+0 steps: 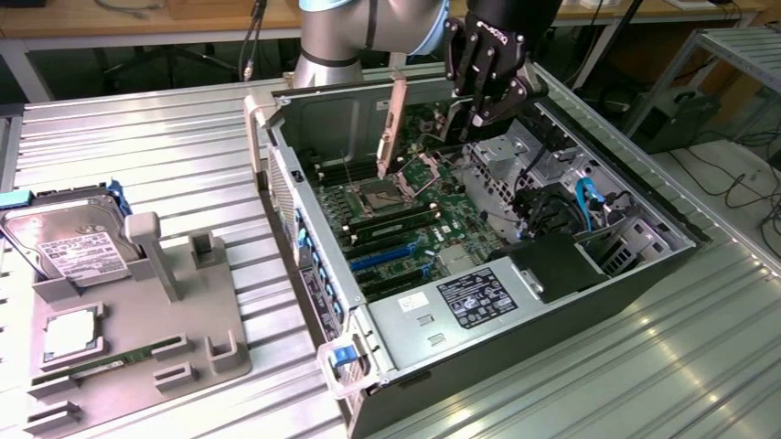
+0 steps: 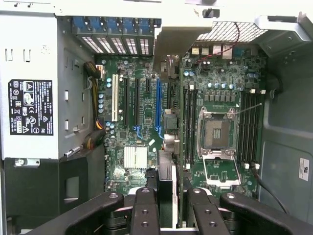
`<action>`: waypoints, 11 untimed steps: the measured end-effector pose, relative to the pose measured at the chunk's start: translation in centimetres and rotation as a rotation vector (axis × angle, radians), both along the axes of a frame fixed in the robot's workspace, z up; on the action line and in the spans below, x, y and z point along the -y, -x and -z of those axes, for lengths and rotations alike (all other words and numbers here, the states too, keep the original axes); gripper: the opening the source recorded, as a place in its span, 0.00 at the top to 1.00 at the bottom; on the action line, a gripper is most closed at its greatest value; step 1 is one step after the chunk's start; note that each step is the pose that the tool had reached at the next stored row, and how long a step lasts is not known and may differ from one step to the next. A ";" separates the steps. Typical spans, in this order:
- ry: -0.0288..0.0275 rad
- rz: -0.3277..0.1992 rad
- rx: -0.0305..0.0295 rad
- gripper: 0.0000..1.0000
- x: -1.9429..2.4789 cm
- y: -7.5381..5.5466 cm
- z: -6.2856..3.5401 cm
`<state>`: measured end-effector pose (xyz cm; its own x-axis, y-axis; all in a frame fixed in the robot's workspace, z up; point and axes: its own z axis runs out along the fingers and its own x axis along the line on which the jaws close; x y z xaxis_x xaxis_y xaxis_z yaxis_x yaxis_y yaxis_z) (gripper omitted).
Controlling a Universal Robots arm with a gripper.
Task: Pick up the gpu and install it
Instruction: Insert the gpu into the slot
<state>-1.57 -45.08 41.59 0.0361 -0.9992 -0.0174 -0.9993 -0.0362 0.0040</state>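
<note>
Gpu (image 2: 165,171) seen edge-on in wrist view, green face partly visible in exterior view; arm (image 1: 354,23) cut off at exterior view's top.

Green motherboard (image 2: 146,122) with blue slots (image 2: 158,105) – black gripper (image 2: 168,205), white-labelled silver hard drive (image 1: 73,240).

Open computer case (image 1: 488,357) on ribbed metal tabletop (image 1: 159,137), motherboard (image 1: 415,219) exposed, empty CPU socket (image 2: 216,133) between memory slots. Labelled power supply (image 1: 482,297) at near corner. At exterior view's left, grey fixture tray (image 1: 134,338) with hard drive (image 1: 68,240) and memory stick (image 1: 104,361).
</note>
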 end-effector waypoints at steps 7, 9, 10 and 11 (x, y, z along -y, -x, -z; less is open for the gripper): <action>0.0000 -0.002 0.0000 0.72 0.00 0.0 0.24; 0.0000 -0.002 0.0000 0.72 0.00 0.0 0.33; 0.0000 -0.002 0.0000 0.72 0.00 0.0 0.37; -0.0001 -0.002 0.0000 0.72 0.00 0.0 0.42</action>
<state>-1.57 -45.08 41.17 0.0381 -0.9991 -0.0175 -0.9993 -0.0381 0.0039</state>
